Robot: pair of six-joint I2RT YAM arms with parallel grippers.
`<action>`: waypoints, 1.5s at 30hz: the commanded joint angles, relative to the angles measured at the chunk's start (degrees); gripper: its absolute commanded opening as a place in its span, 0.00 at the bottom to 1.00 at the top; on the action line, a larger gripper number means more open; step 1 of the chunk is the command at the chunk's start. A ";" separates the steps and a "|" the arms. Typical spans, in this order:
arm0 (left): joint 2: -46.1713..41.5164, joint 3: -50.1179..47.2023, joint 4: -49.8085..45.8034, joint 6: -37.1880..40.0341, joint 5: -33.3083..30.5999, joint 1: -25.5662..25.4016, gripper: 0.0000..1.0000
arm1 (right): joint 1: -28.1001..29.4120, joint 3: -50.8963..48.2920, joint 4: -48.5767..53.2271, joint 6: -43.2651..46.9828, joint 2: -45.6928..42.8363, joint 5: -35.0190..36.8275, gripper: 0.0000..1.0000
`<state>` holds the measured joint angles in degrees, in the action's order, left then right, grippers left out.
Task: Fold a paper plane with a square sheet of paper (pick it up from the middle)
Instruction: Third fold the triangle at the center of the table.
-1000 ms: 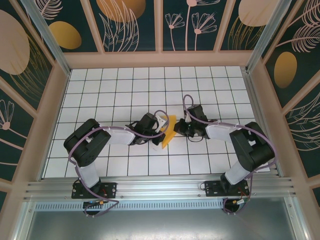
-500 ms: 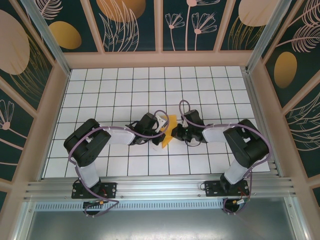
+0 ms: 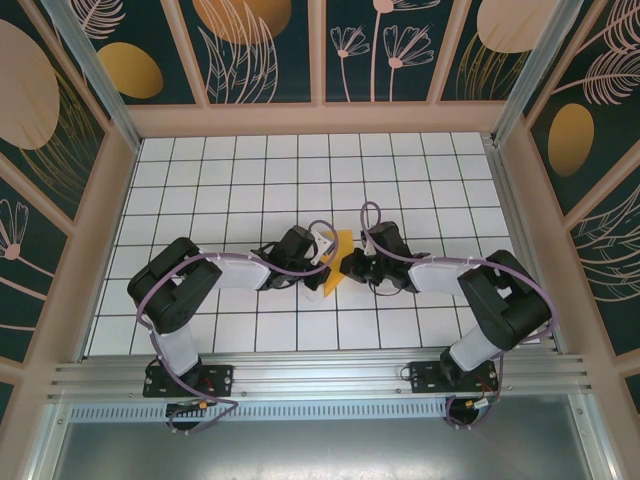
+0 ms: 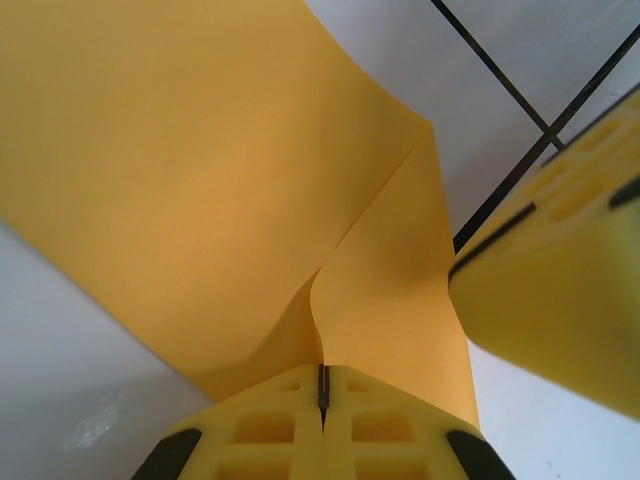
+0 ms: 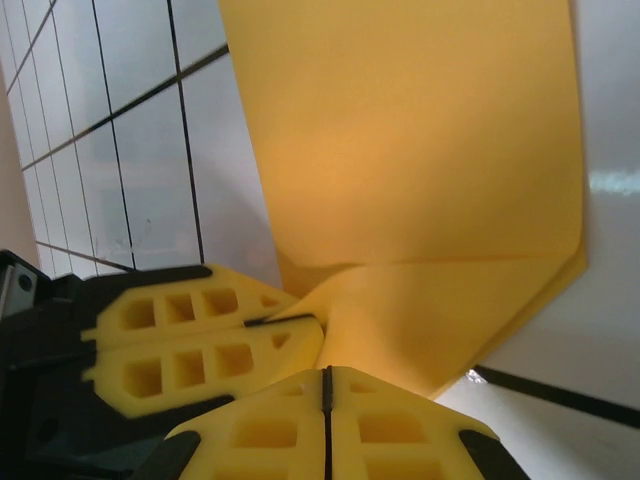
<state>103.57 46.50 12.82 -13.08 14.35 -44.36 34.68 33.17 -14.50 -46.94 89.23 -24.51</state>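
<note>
The square sheet of paper (image 3: 338, 262), orange-yellow and bent into a fold, lies on the middle tiles between both grippers. My left gripper (image 3: 326, 262) is shut on its lower edge, where two layers run into the closed yellow pads (image 4: 322, 385). From the right, my right gripper (image 3: 349, 266) is also shut, its pads (image 5: 327, 388) empty and sliding over the fold. The two grippers nearly touch. One right finger (image 4: 560, 270) shows beside the paper (image 4: 200, 170) in the left wrist view. The left fingers (image 5: 200, 340) lie just left of the right jaws.
The white tiled table (image 3: 250, 190) is walled by a wooden frame (image 3: 320, 118) at the back and sides. A metal rail (image 3: 320, 375) runs along the near edge, and purple cables (image 3: 372, 215) loop over both wrists.
My right gripper has moved left, closer to the left gripper, and the paper between them has narrowed. The left arm has stayed still.
</note>
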 commanded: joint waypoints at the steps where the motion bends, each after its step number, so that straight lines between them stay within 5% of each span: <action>1: 2.60 -1.06 -4.65 0.35 -2.49 0.33 0.03 | 0.88 -1.75 -4.97 -2.63 1.50 -0.93 0.10; 9: 2.55 -1.08 -4.89 0.47 -2.33 0.38 0.03 | 1.10 -2.27 -3.87 -1.92 5.40 0.50 0.09; 20: 2.94 -0.97 -4.73 0.51 -2.13 0.33 0.03 | 2.92 -2.97 -3.32 -3.72 -3.18 1.18 0.10; 34: 3.48 -1.49 -4.50 0.66 -1.51 0.41 0.03 | 5.36 -6.41 -11.69 -7.66 3.52 2.54 0.10; 45: 3.97 -1.39 -4.48 0.66 -1.62 0.42 0.02 | 7.45 -7.27 -10.13 -8.76 -3.23 4.35 0.10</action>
<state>103.90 46.50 13.30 -13.08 14.52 -44.34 41.04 26.89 -23.83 -54.61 87.55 -21.67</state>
